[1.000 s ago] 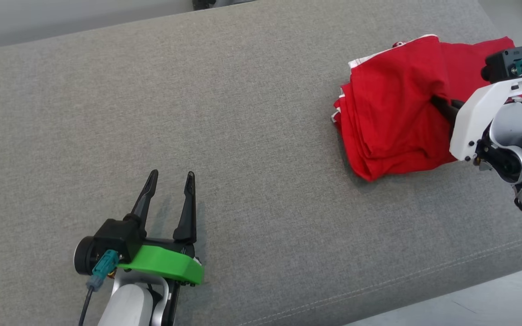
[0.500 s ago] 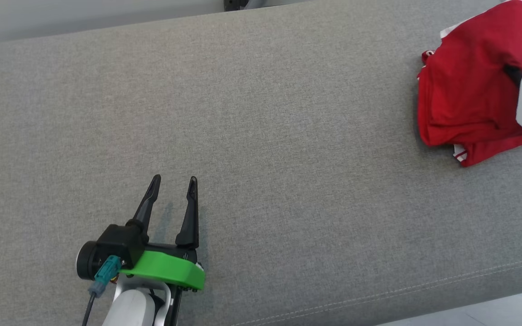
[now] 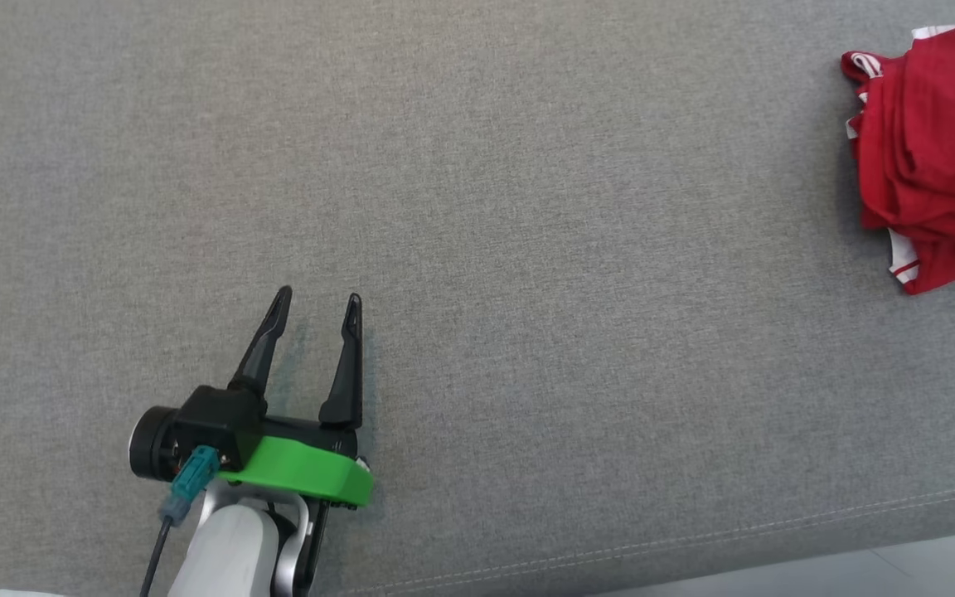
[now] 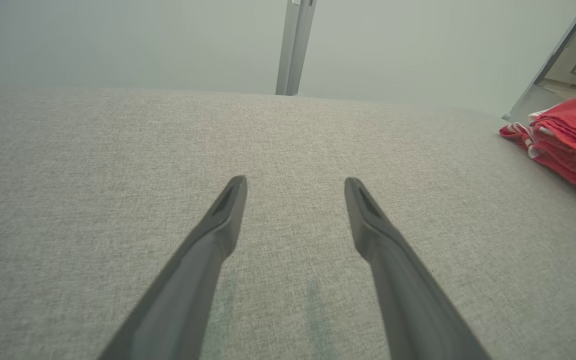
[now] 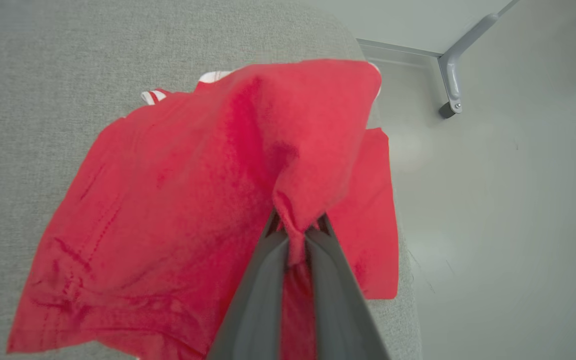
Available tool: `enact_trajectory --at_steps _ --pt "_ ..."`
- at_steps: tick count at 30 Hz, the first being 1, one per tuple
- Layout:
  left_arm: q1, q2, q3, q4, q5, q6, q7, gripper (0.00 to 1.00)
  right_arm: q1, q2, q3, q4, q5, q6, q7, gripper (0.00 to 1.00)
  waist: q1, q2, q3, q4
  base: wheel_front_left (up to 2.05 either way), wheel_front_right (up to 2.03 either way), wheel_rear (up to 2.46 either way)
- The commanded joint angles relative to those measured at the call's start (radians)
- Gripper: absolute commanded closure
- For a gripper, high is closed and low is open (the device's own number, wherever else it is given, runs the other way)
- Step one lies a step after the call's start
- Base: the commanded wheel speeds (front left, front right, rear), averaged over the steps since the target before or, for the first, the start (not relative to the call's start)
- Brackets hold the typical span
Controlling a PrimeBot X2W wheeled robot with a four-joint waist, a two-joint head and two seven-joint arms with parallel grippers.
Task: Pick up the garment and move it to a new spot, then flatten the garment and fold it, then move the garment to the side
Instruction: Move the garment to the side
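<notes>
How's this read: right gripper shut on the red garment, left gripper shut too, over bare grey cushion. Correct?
No: the left gripper is open, jaws apart, as the left wrist view shows. The rest stands: the right gripper is shut on the red garment, and the left is over bare grey cushion.

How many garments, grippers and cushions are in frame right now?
Garments: 1, the red garment, pinched by the right gripper.
Grippers: 2, the right gripper shut on the cloth, the left gripper open and holding nothing.
Cushions: 1, the grey cushion beneath them.
Total: 4.
</notes>
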Motion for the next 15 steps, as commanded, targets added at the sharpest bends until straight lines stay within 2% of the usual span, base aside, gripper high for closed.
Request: enact_trajectory --at_steps 1,8,15 --pt "-0.020 0.007 -0.001 -0.007 0.006 -0.002 0.004 0.00 -0.013 -0.007 -0.007 0.013 -0.012 -0.001 -0.013 1.00 0.0000 -0.0001 0.034 0.017 0.00 0.00 0.00" --pt "-0.042 0.017 -0.015 -0.026 0.016 0.000 0.013 0.00 -0.044 -0.027 -0.022 0.093 -0.088 -0.001 -0.087 1.00 0.0000 -0.0001 0.084 0.026 0.00 0.00 0.00" --pt "-0.050 0.025 -0.023 -0.034 0.017 0.003 0.021 0.00 -0.064 -0.012 -0.027 0.167 -0.161 -0.001 -0.155 1.00 0.0000 -0.0001 0.100 0.023 0.00 0.00 0.00"
